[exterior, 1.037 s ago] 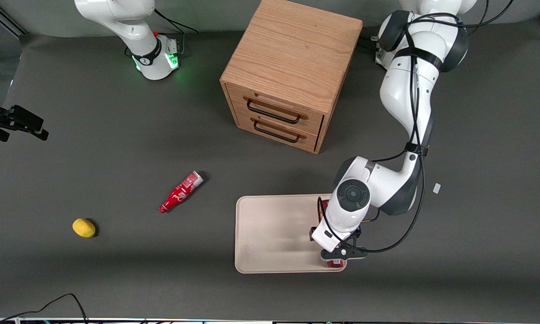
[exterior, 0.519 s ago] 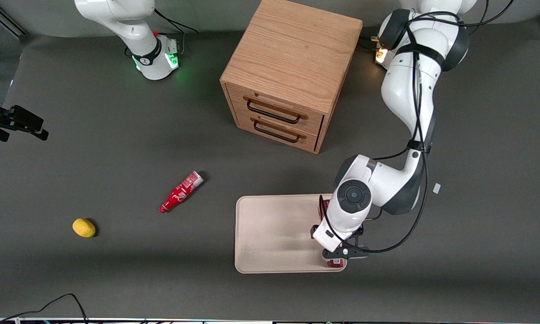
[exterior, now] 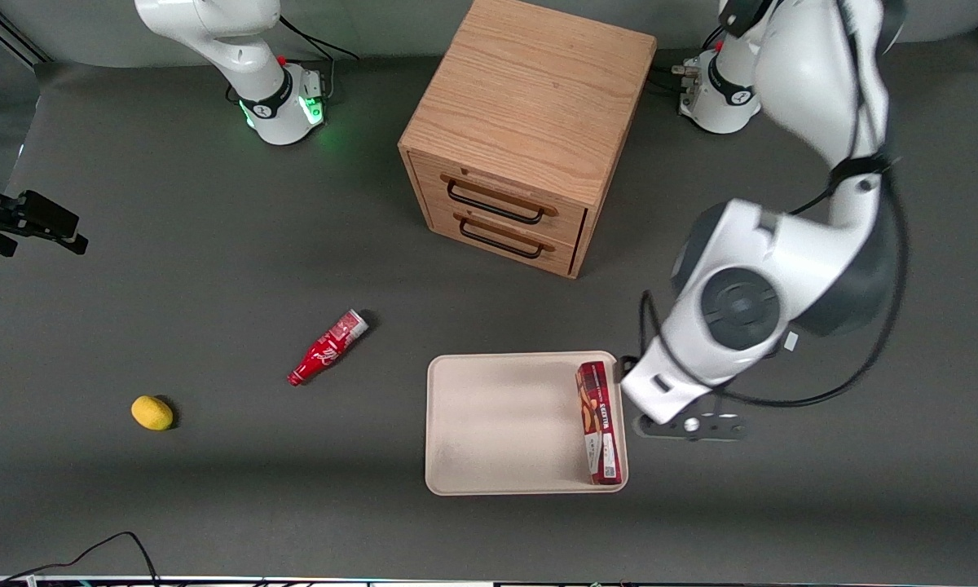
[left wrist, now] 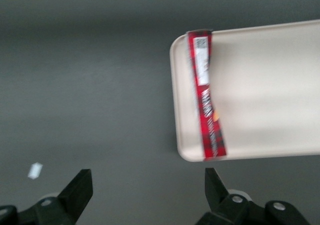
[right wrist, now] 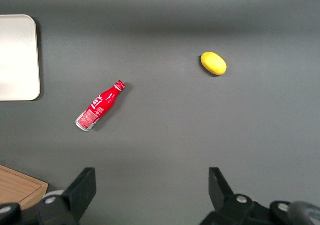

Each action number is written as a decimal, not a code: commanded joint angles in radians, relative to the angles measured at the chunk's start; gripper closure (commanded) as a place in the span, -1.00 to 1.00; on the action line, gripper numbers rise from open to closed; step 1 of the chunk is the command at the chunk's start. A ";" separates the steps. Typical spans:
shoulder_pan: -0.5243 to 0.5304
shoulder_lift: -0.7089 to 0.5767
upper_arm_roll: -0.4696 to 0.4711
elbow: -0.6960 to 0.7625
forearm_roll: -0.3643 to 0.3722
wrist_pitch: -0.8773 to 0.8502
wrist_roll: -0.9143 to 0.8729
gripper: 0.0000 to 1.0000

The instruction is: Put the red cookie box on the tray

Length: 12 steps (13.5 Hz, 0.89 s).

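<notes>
The red cookie box (exterior: pixel 599 422) stands on its long narrow edge on the tray (exterior: pixel 497 424). It sits along the tray's edge at the working arm's end, with its long side slightly slanted to the low rim. Its barcode end points toward the front camera. Standing like this, it could tip over.

The claw (left wrist: pixel 145 195) hangs above the bare worktop (exterior: pixel 212 244), just beside the tray and off the box. Its two fingers (left wrist: pixel 80 187) are spread wide, and nothing is between them. That gap is far wider than the slim box, so the box is let go.

The job looks done, since the box rests inside the tray. The box is close to the rim, so a bump could push it up onto the edge.

Toward the parked arm's end lie a small red bottle (exterior: pixel 328 347) and a lemon (exterior: pixel 151 412), well apart from the tray. A wooden drawer chest (exterior: pixel 530 130) stands farther from the front camera than the tray.
</notes>
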 commanded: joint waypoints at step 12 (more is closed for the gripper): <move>0.235 -0.663 0.151 -0.660 -0.067 -0.056 0.455 -1.00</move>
